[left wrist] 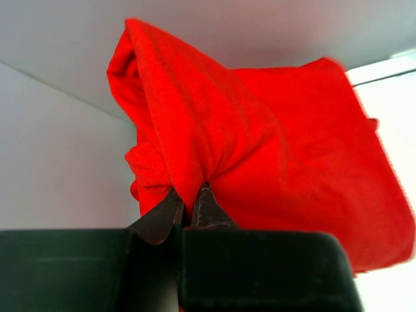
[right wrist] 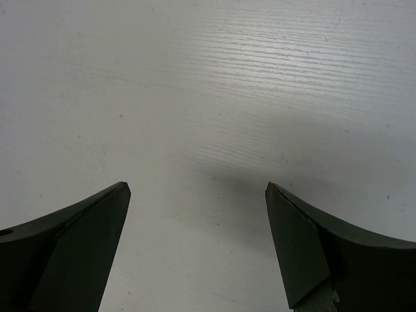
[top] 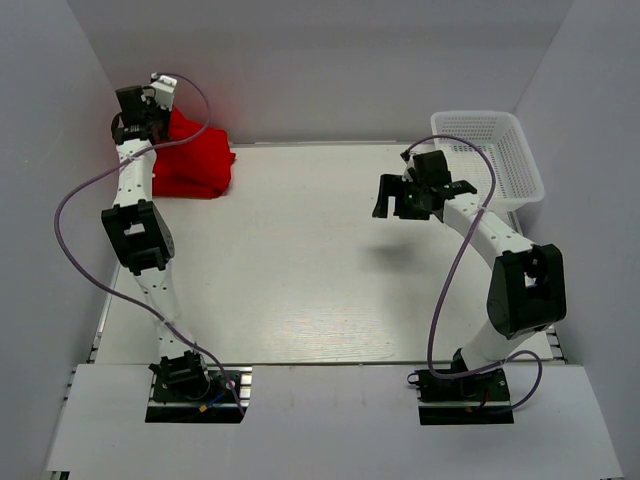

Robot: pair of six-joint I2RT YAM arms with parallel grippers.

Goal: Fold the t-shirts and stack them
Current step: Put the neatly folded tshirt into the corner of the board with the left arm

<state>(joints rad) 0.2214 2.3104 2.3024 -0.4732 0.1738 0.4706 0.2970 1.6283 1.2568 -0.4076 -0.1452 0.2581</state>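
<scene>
Soft bright red cloth t-shirts (top: 195,168) sit bunched in the far left corner of the flat white surface (top: 300,280).
The left claw (left wrist: 190,198) pinches a fold of one. The cloth looks light and floppy, so it will sag; a shoulder or hem seems best to grab. The right claw (right wrist: 198,192) is spread wide, well apart.

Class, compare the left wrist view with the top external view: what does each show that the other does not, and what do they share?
Only the left wrist view: the left gripper close up, its jaws pinched shut on a fold of the red t-shirt. Only the top external view: the white mesh basket at the far right, the open right gripper above the table, and both arms whole. Both: the red t-shirt with the left gripper at it.
</scene>
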